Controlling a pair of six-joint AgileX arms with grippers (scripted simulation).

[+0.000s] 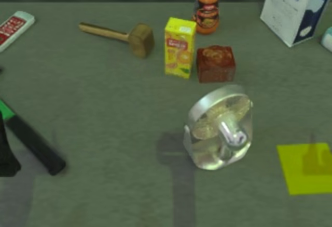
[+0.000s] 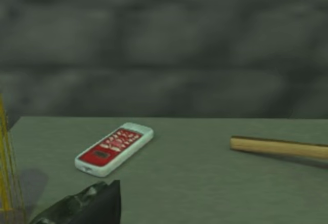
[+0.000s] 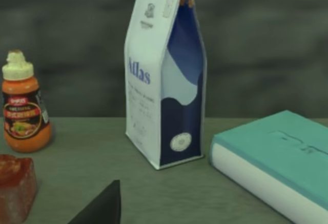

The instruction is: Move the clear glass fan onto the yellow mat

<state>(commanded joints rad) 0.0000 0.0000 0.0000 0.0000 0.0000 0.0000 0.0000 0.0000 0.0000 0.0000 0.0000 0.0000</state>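
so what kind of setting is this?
Looks like a rendered tabletop test scene, not a real room: a grey-green table against a blurred stone-like wall, strewn with unrelated props such as a wooden mallet, a sauce bottle and a clear glass fan.

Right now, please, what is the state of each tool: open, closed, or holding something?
Left tool: parked at the table's left edge, holding nothing visible; open or closed cannot be told.
Right tool: only a dark tip shows; cannot be told.

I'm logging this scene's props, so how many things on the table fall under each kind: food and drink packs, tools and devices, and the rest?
Food and drink packs: 3, juice carton, sauce bottle, Atlas bag.
Tools and devices: 4, mallet, remote, glass fan, green-and-black handled thing.
Rest: 3, red-brown block, teal book, yellow mat.
Total: 10.
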